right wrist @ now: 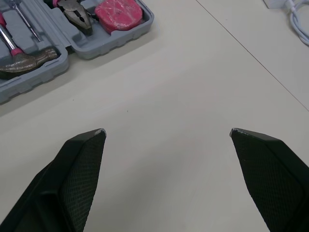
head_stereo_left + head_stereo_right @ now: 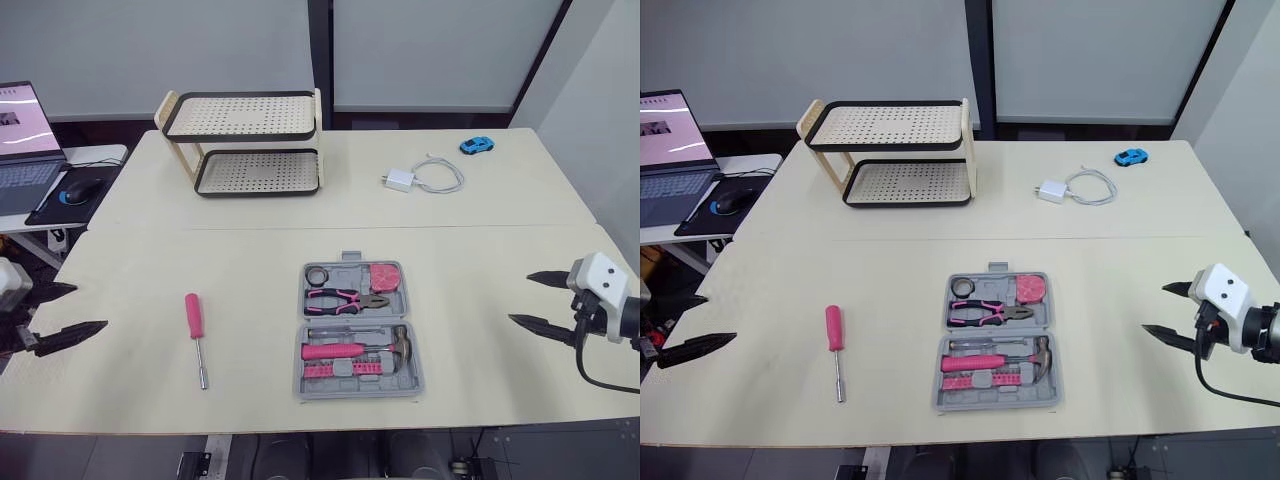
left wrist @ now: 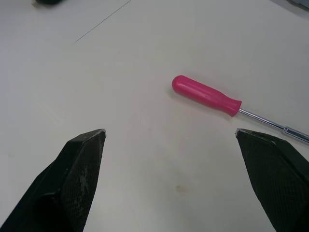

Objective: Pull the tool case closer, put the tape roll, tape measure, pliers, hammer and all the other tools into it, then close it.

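The tool case (image 2: 360, 392) lies open and flat at the centre of the table's near half. The tape roll (image 2: 318, 274), tape measure (image 2: 384, 275) and pliers (image 2: 347, 298) are seated in its far half, and the hammer (image 2: 360, 349) in its near half. The screwdriver (image 2: 194, 316) lies on the bare table, well to the left of the case. The left gripper (image 2: 90, 306) and right gripper (image 2: 519, 298) are both spread wide and empty, at opposite table edges. The screwdriver is judged light and rigid, but its smooth round handle may roll or slip. It should be gripped across the pink handle, not the thin shaft. The loaded case is judged stiff and fairly heavy, so it is best taken by its rim.
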Controlling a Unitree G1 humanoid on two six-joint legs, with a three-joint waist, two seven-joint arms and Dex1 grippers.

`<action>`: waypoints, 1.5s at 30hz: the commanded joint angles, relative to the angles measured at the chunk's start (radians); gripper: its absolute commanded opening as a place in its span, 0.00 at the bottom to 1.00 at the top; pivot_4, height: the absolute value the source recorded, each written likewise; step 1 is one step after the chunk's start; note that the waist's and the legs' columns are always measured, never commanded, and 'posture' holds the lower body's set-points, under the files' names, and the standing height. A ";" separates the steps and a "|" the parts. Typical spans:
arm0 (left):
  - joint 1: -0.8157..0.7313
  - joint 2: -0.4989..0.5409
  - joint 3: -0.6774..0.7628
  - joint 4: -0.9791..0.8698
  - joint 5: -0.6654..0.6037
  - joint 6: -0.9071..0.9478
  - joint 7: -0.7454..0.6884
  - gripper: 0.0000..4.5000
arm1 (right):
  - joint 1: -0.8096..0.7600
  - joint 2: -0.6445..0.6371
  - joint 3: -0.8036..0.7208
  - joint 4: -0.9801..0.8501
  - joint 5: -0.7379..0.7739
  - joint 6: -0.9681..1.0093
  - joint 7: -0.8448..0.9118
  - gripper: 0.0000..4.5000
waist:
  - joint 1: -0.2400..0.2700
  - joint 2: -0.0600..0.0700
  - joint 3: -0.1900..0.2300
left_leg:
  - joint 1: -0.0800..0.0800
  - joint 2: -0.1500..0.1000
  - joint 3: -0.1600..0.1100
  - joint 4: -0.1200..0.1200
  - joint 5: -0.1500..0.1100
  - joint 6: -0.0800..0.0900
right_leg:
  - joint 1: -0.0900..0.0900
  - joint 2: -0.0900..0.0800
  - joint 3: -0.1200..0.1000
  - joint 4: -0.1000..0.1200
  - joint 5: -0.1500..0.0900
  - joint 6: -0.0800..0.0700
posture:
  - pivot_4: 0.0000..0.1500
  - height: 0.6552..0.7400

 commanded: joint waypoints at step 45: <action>-0.303 0.061 -0.500 0.049 0.365 -0.689 -0.192 1.00 | -0.460 0.340 0.482 -0.497 0.240 0.314 -0.188 0.98 | -0.002 -0.003 -0.001 | -0.003 0.002 0.003 0.000 -0.003 -0.005 | -0.007 0.007 -0.001 0.000 0.002 -0.003 | 1.00 1.00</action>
